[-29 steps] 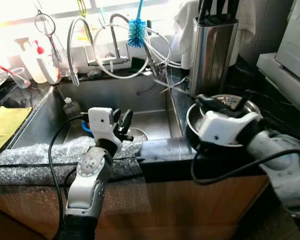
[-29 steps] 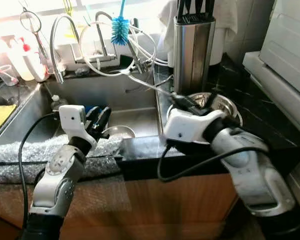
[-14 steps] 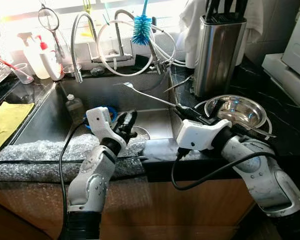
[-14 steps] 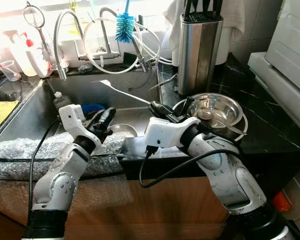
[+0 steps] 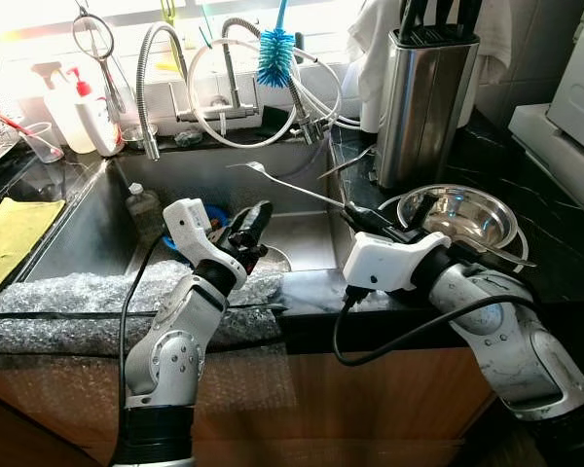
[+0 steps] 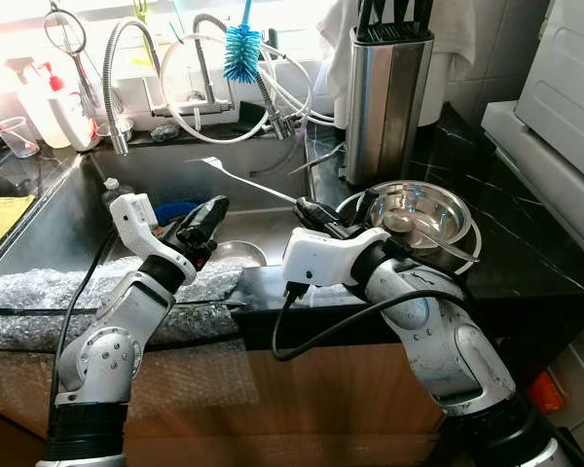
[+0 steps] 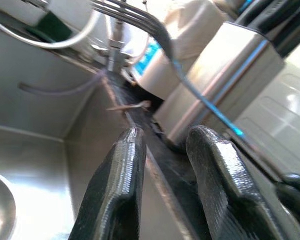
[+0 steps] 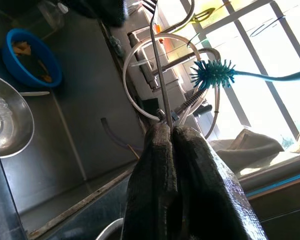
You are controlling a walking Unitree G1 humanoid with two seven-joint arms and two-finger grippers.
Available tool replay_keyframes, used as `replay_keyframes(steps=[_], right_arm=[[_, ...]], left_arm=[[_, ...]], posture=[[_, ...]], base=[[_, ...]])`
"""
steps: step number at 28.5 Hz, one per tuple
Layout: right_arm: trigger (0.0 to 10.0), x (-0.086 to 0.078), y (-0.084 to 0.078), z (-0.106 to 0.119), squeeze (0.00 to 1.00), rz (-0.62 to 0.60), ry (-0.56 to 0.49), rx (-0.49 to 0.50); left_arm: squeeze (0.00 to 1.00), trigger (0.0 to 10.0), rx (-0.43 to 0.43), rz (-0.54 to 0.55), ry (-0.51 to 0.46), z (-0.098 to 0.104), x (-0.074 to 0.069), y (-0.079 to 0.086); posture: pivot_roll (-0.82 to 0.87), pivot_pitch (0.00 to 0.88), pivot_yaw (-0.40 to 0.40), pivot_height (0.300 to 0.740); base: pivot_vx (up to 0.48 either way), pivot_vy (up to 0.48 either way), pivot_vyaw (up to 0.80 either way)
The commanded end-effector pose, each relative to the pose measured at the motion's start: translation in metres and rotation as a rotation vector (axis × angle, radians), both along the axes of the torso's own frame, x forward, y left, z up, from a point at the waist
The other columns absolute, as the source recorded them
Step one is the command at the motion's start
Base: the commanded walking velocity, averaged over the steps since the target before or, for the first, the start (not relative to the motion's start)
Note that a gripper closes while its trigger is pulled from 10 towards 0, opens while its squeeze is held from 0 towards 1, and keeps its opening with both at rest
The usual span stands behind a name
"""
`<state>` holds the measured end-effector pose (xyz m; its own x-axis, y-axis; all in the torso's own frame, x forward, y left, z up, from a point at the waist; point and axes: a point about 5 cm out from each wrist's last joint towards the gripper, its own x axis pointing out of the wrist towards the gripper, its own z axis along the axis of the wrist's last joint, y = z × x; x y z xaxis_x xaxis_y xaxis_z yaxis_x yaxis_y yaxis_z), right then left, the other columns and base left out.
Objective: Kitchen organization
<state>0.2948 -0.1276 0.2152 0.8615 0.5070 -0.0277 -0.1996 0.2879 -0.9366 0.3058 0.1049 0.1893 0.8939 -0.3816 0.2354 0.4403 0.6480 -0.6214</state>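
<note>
My right gripper (image 5: pixel 354 215) is shut on the handle of a silver fork (image 5: pixel 294 186). The fork sticks out to the left over the steel sink (image 5: pixel 224 185), tines first. The right wrist view shows the fork (image 8: pixel 158 65) running straight out from between the closed fingers (image 8: pixel 185 165). My left gripper (image 5: pixel 259 211) hovers over the sink's front edge, just below the fork's tines. It is open by a narrow gap with nothing in it. In the left wrist view the fork (image 7: pixel 160 35) passes above the fingertips (image 7: pixel 127 150).
A steel bowl (image 5: pixel 459 215) sits on the black counter (image 5: pixel 526 195), behind my right arm. A tall steel knife block (image 5: pixel 424 97) stands behind it. The sink holds a blue bowl (image 8: pixel 25 59), a small steel bowl (image 8: pixel 7 125) and a small bottle (image 5: pixel 141 205). Bubble wrap (image 5: pixel 68 297) covers the front edge.
My right gripper has carried the fork left, from over the steel bowl to over the sink's edge. My left gripper has lifted slightly toward the fork. The camera shifted too.
</note>
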Motion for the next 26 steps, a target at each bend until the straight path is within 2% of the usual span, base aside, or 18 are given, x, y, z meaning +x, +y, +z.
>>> replay_keyframes(steps=[1, 2, 3, 8, 9, 10, 13, 16, 26], right_arm=[[10.0, 0.002, 0.005, 0.004, 0.00, 0.006, -0.012, 0.002], [10.0, 0.002, 0.006, 0.003, 0.00, 0.005, -0.008, 0.003], [10.0, 0.002, 0.006, 0.002, 0.00, 0.005, -0.003, 0.001], [10.0, 0.003, 0.006, 0.001, 0.00, 0.001, -0.002, -0.002], [10.0, 0.003, 0.007, 0.001, 0.00, 0.001, -0.004, 0.000], [10.0, 0.003, 0.007, 0.002, 0.00, 0.003, -0.005, 0.000], [10.0, 0.003, 0.012, 0.001, 0.00, 0.022, -0.006, -0.004], [10.0, 0.002, 0.015, 0.001, 0.00, 0.037, -0.006, -0.002], [10.0, -0.003, 0.026, -0.008, 0.00, 0.080, 0.032, -0.009]], left_arm=[[0.40, 10.0, -0.012, -0.018, -0.013, 0.005, -0.001, 0.000], [0.97, 10.0, -0.027, -0.018, -0.006, 0.005, -0.001, 0.000], [1.00, 10.0, -0.035, -0.015, -0.001, 0.006, 0.000, 0.001], [1.00, 10.0, -0.050, -0.009, -0.001, 0.006, 0.000, 0.002], [0.30, 10.0, -0.079, -0.006, 0.004, 0.008, 0.000, 0.003], [0.00, 10.0, -0.098, -0.006, 0.008, 0.008, 0.000, 0.004], [0.00, 10.0, -0.180, -0.016, 0.016, 0.011, 0.000, 0.005], [0.00, 10.0, -0.217, -0.013, 0.032, 0.012, 0.001, 0.006], [0.00, 10.0, -0.248, -0.025, 0.047, 0.014, 0.003, 0.003]], posture=[[-0.15, 0.000, 0.098, 0.740], [-0.15, 0.000, 0.098, 0.740], [-0.15, 0.000, 0.097, 0.740], [-0.14, 0.000, 0.097, 0.740], [-0.14, 0.000, 0.097, 0.740], [-0.14, 0.000, 0.097, 0.740], [-0.14, 0.000, 0.096, 0.740], [-0.14, 0.000, 0.099, 0.740], [-0.15, 0.000, 0.104, 0.740]], base=[[0.000, 0.000, 0.00], [0.000, 0.000, 0.00], [0.000, 0.000, 0.00], [0.000, 0.000, 0.00], [0.000, 0.000, 0.00], [0.000, 0.000, 0.00], [0.000, 0.000, 0.00], [0.000, 0.000, 0.00], [0.000, 0.000, 0.00]])
